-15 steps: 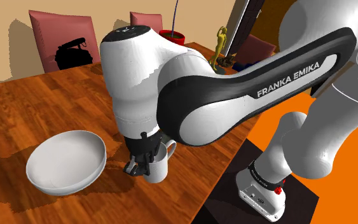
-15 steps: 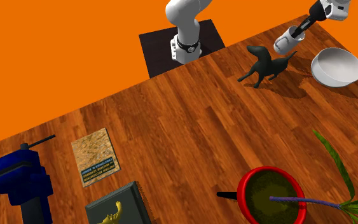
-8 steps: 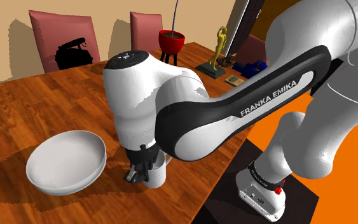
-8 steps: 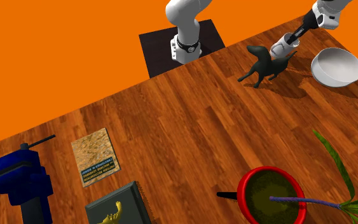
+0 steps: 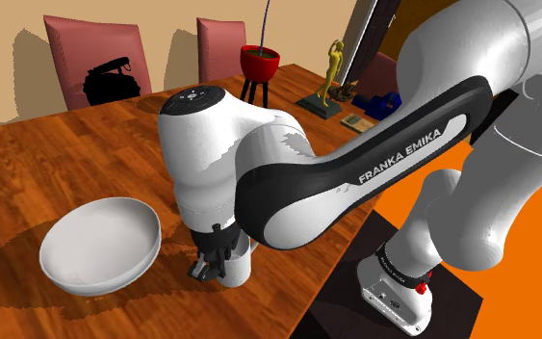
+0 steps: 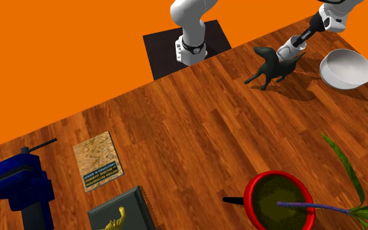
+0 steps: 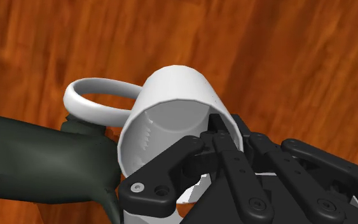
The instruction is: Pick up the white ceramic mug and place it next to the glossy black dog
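white mug (image 7: 171,95) in pincer (image 7: 213,127), beside black dog (image 6: 269,65)

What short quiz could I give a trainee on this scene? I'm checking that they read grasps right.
1. True or false: the gripper clasps the white mug by its handle.
2. Which is nearest the mug: A black dog, B red pot, C blue vise?
3. What does the white bowl hold?
Key: 1 false, it clasps the mug's wall; 2 A; 3 nothing.
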Controlling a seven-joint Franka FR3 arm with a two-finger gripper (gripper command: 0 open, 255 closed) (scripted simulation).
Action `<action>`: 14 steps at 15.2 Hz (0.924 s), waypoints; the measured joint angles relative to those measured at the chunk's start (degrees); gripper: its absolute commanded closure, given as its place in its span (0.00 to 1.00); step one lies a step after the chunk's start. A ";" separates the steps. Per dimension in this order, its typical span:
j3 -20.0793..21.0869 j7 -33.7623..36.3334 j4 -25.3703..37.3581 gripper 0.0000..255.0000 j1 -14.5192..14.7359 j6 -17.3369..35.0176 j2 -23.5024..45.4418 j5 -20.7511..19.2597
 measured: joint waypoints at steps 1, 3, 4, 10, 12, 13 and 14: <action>0.00 0.00 0.00 0.00 0.00 0.01 0.00 0.00; 0.00 0.00 0.00 0.00 0.00 0.01 0.00 0.00; 0.00 0.00 0.00 0.00 0.00 0.01 0.00 0.00; -0.15 -0.37 2.94 0.00 -0.22 -3.89 -1.16 0.44; -0.23 -0.55 4.77 0.00 -0.33 -6.30 -1.79 0.68; -0.23 -0.54 5.18 0.00 -0.33 -6.81 -1.90 0.72; -0.28 -0.68 5.19 0.00 -0.38 -7.05 -2.13 0.82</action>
